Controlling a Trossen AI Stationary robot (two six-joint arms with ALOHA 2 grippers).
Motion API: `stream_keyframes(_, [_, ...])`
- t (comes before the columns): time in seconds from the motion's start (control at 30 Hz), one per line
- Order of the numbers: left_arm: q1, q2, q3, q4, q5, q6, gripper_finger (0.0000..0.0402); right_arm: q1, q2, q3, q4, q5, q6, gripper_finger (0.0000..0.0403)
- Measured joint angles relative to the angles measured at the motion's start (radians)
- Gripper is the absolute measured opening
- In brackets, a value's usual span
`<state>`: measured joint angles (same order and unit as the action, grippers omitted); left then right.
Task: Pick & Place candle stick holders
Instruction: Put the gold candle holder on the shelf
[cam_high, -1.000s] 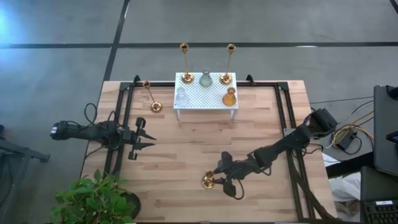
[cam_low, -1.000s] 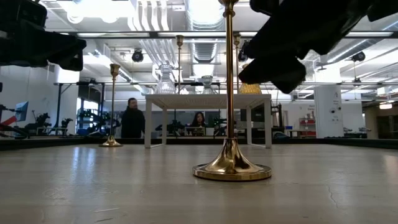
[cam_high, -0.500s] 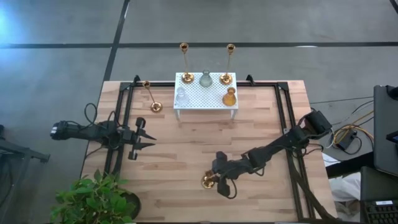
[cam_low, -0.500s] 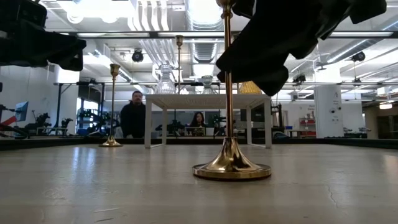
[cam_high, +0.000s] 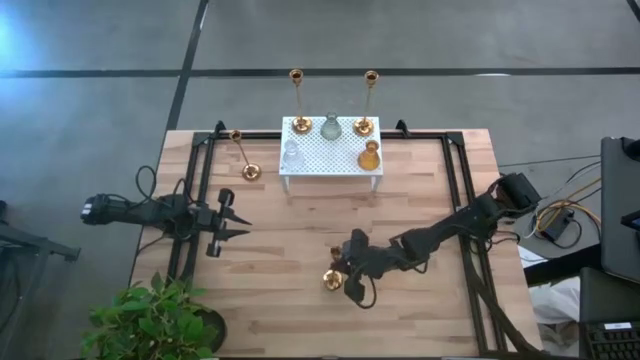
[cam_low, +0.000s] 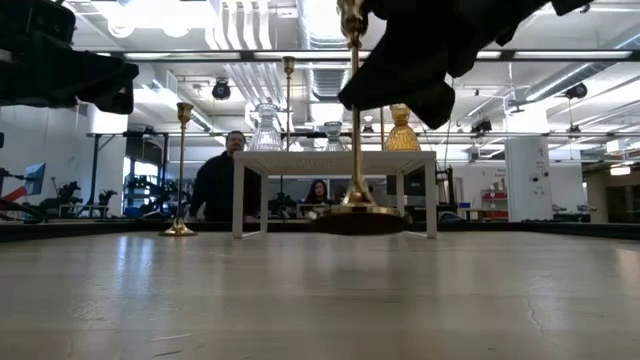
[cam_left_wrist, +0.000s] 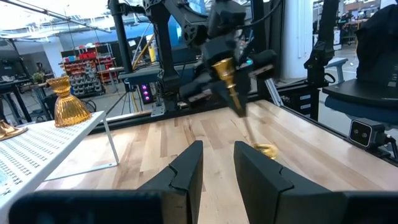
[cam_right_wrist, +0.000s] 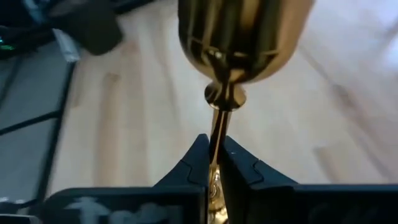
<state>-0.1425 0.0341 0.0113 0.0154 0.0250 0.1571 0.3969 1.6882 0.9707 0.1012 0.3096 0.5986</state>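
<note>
The right gripper (cam_high: 349, 270), clamping the brass holder's (cam_low: 352, 150) stem, is now lifting it clear of the table (cam_high: 300, 230), seemingly rack-bound (cam_high: 330, 152); the left gripper (cam_high: 232, 225) is waiting open.

glossy brass candle stick holder (cam_right_wrist: 239, 43), matt wooden table (cam_high: 300, 225)

Wooden table with a rack and one brass holder standing on it

The light plank table (cam_high: 300, 230) carried a white perforated rack (cam_high: 330, 157) at its far middle edge, and a tall brass candle stick holder (cam_high: 249, 171) stood on the boards just beside the rack's left end.
</note>
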Motion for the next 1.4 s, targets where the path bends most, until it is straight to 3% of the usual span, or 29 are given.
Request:
stream_keyframes(0.43, [0.0,0.003,0.0,0.001,0.0,0.0,0.0097,-0.15,-0.223,0.064,-0.236,0.008,-0.082,0.001])
stream_keyframes(0.67, [0.0,0.003,0.0,0.002,0.0,0.0,0.0097,-0.246,-0.32,0.173,-0.43,0.051,-0.176,0.001])
stream_keyframes(0.83, [0.0,0.003,0.0,0.001,0.0,0.0,0.0097,-0.362,-0.313,0.275,-0.549,0.038,-0.256,0.001])
stream_keyframes(1.1, [0.0,0.003,0.0,0.002,0.0,0.0,0.0097,-0.552,-0.26,0.344,-0.54,-0.129,-0.334,0.001])
stream_keyframes(1.4, [0.0,0.003,0.0,0.002,0.0,0.0,0.0097,-0.65,-0.156,0.41,-0.538,-0.194,-0.435,0.001])
